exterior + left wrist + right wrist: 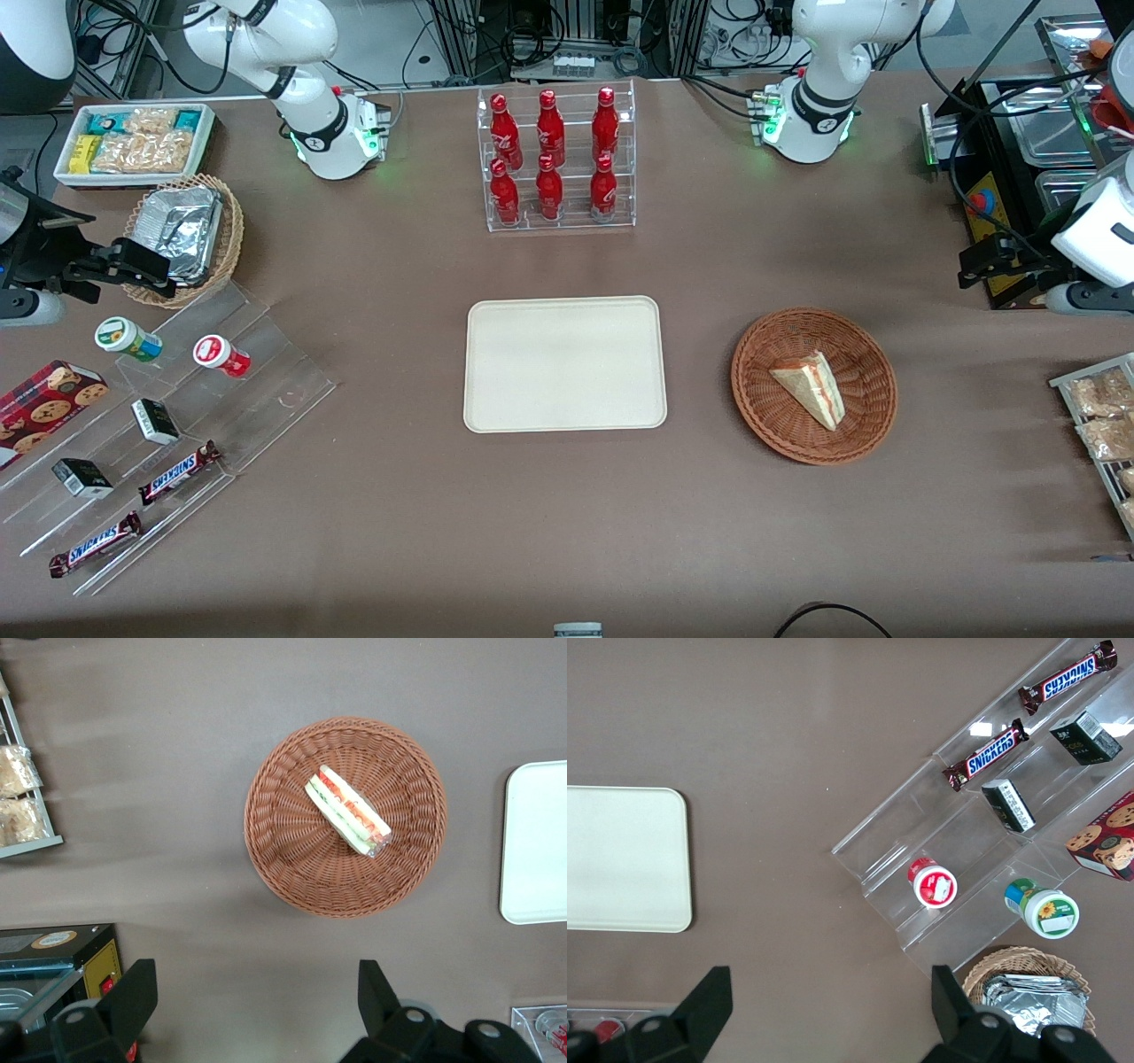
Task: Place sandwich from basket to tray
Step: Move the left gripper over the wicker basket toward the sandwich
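Still high: gripper empty, sandwich lying in basket

Nearest the front camera among the task's things, the sandwich lies on its side inside the round brown basket, toward the working arm's end of the table. Beside the basket, toward the middle of the table, sits the cream tray, bare. Farther from the camera, a clear rack holds six red bottles.

Off at the working arm's end, the gripper hangs above the table, well apart from the basket and farther from the camera than it. Its fingers are spread wide, holding and touching nothing.

From the left wrist view the basket is seen from straight above, and the sandwich shows its red and green filling, which the front view shows only as a thin red edge. That view also catches an edge of the tray. The front view alone shows all the bottles.
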### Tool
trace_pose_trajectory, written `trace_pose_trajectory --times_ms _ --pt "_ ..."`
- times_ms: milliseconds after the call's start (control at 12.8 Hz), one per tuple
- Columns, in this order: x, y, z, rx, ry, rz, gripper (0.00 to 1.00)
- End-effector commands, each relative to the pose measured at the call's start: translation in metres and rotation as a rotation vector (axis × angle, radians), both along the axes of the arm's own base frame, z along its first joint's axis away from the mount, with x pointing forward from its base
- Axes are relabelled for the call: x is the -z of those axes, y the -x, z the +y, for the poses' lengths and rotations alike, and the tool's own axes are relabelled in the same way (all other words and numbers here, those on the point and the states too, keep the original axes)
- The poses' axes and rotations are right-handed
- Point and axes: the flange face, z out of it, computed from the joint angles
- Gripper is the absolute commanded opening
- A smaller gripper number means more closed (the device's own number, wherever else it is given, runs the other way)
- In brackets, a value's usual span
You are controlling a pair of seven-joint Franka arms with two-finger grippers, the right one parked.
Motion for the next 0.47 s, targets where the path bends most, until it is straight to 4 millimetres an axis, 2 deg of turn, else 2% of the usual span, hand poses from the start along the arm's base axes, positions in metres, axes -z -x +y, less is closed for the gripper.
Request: trace_pose_trajectory --times_ms 0,235,391 --pt "-0.005 -0.009 0.005 -0.006 -0.004 -0.015 1.0" --pt "0.006 -0.014 0.006 -0.013 -0.013 0.0 1.0" --pt "0.032 -0.024 0.011 -0.076 -0.068 0.034 1.0"
